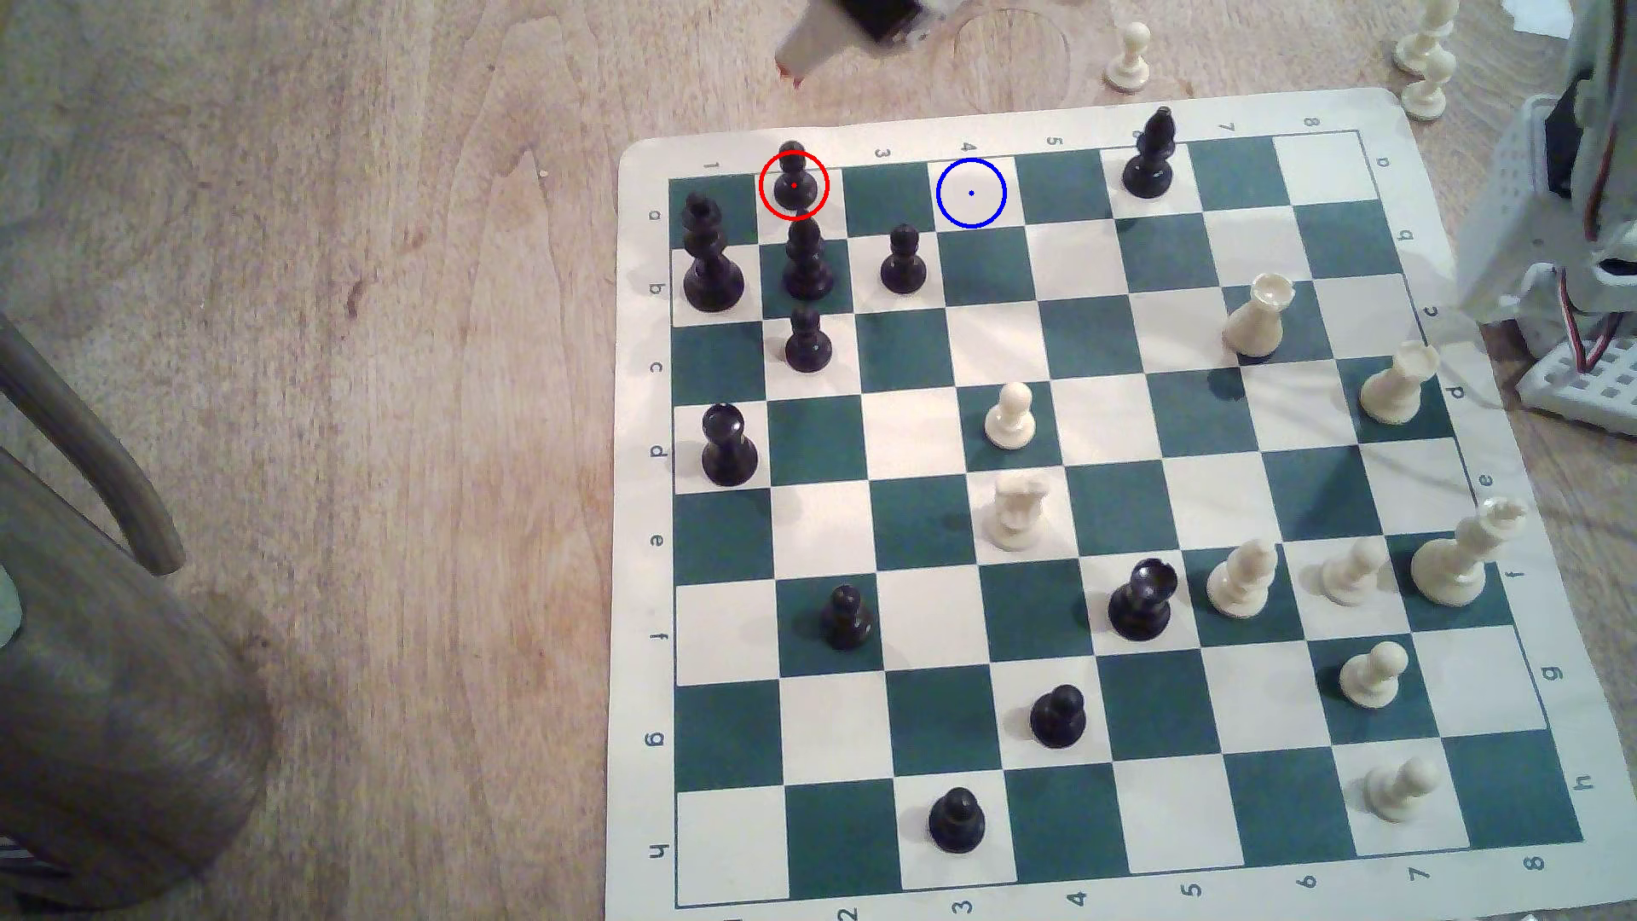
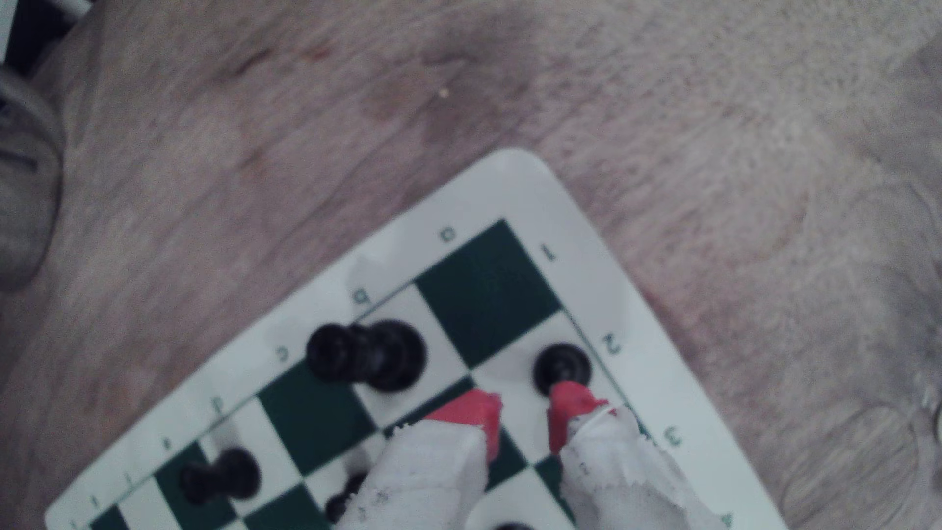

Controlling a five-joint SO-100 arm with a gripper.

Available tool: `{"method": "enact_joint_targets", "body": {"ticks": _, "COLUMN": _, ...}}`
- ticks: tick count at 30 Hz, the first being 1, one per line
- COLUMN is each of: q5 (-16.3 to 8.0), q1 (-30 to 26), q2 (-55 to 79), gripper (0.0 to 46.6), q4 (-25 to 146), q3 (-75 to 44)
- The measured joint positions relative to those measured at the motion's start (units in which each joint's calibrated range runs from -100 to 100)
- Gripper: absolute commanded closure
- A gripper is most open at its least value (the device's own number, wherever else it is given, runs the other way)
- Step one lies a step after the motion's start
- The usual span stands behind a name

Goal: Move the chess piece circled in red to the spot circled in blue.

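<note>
End effector (image 2: 527, 410), red tips spread and empty, is hovering above the black pawn (image 1: 794, 181) standing upright on the ringed edge square; the pawn is lying just beyond one tip, off-centre of the gap.

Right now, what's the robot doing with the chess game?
A robot arm is reaching for the black pawn circled in red, which stands on a white square at the board's far edge in the exterior view. In the wrist view the gripper, with red tips, is open and close to that pawn, not yet around it. The spot circled in blue, two squares toward the exterior view's right in the same row, has no piece on it. The pawn has not been lifted yet.
</note>
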Motion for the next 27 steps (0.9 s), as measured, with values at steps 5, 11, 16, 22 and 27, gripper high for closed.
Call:
{"method": "enact_joint_targets", "body": {"ticks": 5, "q5": 0.0, "q1": 1.5, "q2": 3.7, "gripper": 30.7, "q4": -1.7, "q3": -0.5}}
{"method": "enact_joint_targets", "body": {"ticks": 11, "q5": -1.6, "q1": 1.9, "q2": 6.4, "gripper": 30.3, "q4": -3.2, "q3": -0.5}}
{"method": "enact_joint_targets", "body": {"ticks": 16, "q5": -2.0, "q1": 1.8, "q2": 8.4, "gripper": 31.1, "q4": -3.2, "q3": -0.5}}
{"method": "enact_joint_targets", "body": {"ticks": 22, "q5": -2.0, "q1": 1.7, "q2": 10.0, "gripper": 31.5, "q4": -3.2, "q3": -0.5}}
{"method": "enact_joint_targets", "body": {"ticks": 27, "q5": -2.5, "q1": 0.5, "q2": 11.0, "gripper": 31.1, "q4": -3.9, "q3": -0.5}}
